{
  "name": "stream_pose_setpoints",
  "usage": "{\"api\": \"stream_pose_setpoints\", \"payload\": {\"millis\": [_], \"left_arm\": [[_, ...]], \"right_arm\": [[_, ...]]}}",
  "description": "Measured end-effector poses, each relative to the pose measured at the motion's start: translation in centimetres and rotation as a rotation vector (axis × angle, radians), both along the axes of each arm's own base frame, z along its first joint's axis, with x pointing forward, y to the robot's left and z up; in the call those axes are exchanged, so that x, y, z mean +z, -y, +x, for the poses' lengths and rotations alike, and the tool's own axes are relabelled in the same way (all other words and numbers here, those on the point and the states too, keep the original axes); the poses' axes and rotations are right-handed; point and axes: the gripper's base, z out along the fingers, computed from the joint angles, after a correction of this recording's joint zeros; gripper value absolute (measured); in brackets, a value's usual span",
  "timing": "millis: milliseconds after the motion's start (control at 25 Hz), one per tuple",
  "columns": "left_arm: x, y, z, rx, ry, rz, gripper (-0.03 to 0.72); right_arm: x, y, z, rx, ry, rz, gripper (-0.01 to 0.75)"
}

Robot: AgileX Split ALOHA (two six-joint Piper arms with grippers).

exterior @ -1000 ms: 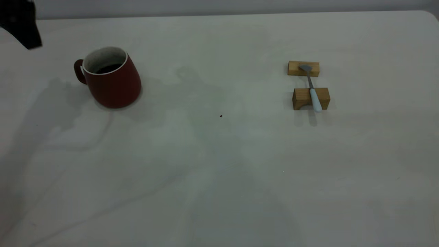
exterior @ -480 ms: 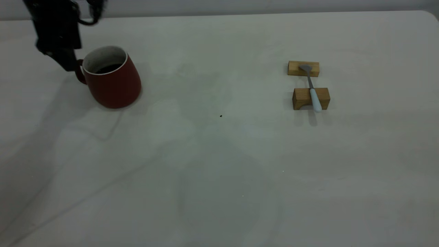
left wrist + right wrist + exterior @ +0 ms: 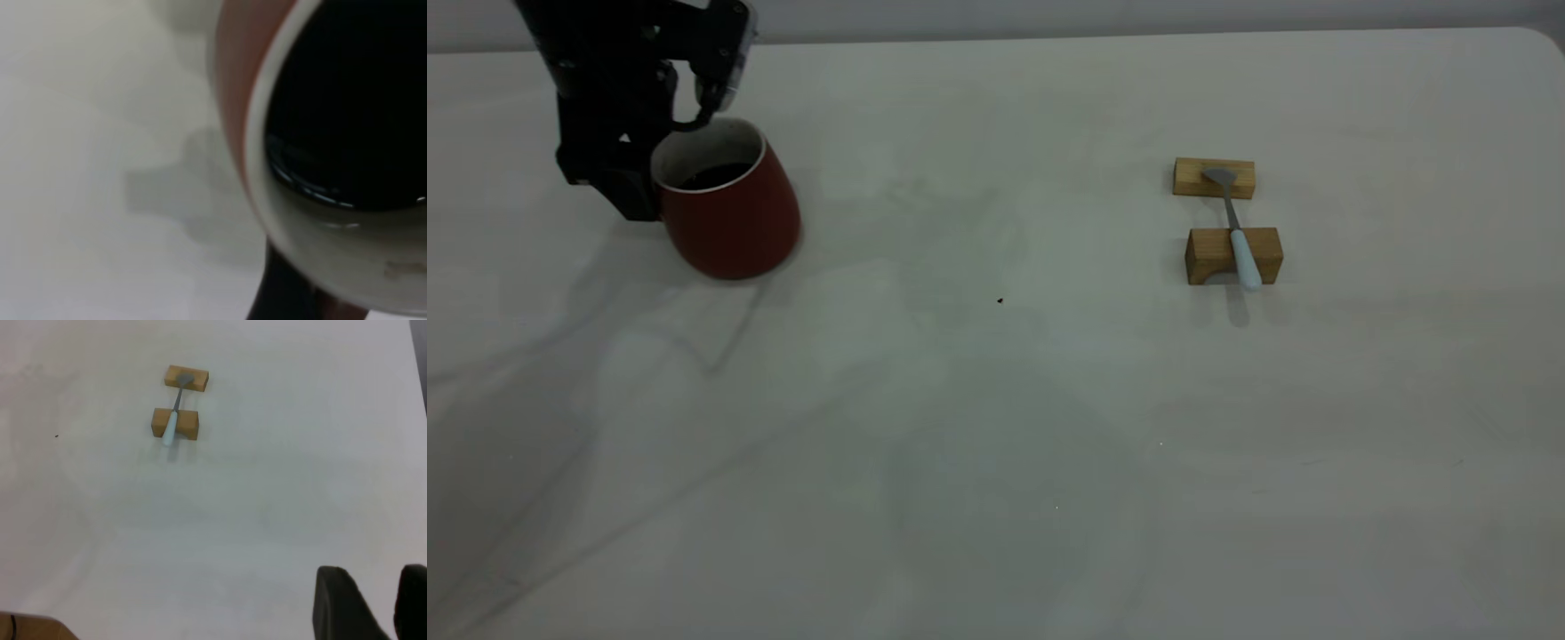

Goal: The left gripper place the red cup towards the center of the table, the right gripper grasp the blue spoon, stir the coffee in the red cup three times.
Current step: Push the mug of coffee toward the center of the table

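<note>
The red cup (image 3: 734, 222) stands at the table's (image 3: 996, 462) far left, with dark coffee (image 3: 713, 175) inside. My left gripper (image 3: 627, 191) is pressed against the cup's handle side and hides the handle. The right half of the left wrist view is filled by the cup's white rim (image 3: 267, 200) and the coffee (image 3: 353, 100). The blue spoon (image 3: 1243, 253) lies across two tan wooden blocks to the right, bowl on the far block. It shows far off in the right wrist view too, the blue spoon (image 3: 172, 423). My right gripper (image 3: 370, 580) hovers open over bare table, away from the spoon.
The far wooden block (image 3: 1214, 178) and the near wooden block (image 3: 1209, 256) carry the spoon. A tiny dark speck (image 3: 1000, 300) lies near the table's middle. The table's rounded corner (image 3: 1543, 40) is at the back right.
The left arm has come down from the upper left corner to the cup's handle. The cup has shifted slightly to the right. The spoon and blocks have not moved.
</note>
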Motion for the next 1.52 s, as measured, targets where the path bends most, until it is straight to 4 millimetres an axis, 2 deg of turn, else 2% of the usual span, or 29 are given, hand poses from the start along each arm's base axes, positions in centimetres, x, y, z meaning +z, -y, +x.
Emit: {"api": "stream_pose_setpoints", "payload": {"millis": [320,680,840,1000,1280,1400,1440,1520], "left_arm": [[0.0,3.6,-0.5,-0.079,0.008,-0.004,0.597],[0.0,9.5,-1.9,-0.186,0.013,-0.031,0.596],[0.1,11.5,-2.6,-0.204,0.011,-0.059,0.596],[0.1,12.7,-3.0,-0.214,0.008,-0.076,0.595],[0.2,13.0,-3.1,-0.171,0.007,-0.086,0.595],[2.2,12.7,-3.0,-0.144,0.029,-0.066,0.594],[3.3,12.5,-3.0,-0.120,0.036,-0.058,0.594],[6.8,12.2,-2.9,-0.058,0.079,-0.063,0.594]], "right_arm": [[0.0,0.0,0.0,0.000,0.000,0.000,0.241],[0.0,0.0,0.0,0.000,0.000,0.001,0.241],[0.0,0.0,0.0,0.000,0.000,0.001,0.241],[0.0,0.0,0.0,0.000,0.000,0.001,0.241],[0.0,0.0,0.0,0.000,0.000,0.001,0.241],[0.0,0.0,0.0,0.000,0.000,0.001,0.241],[0.0,0.0,0.0,0.000,0.000,0.001,0.241],[0.0,0.0,0.0,0.000,0.000,0.001,0.241]]}}
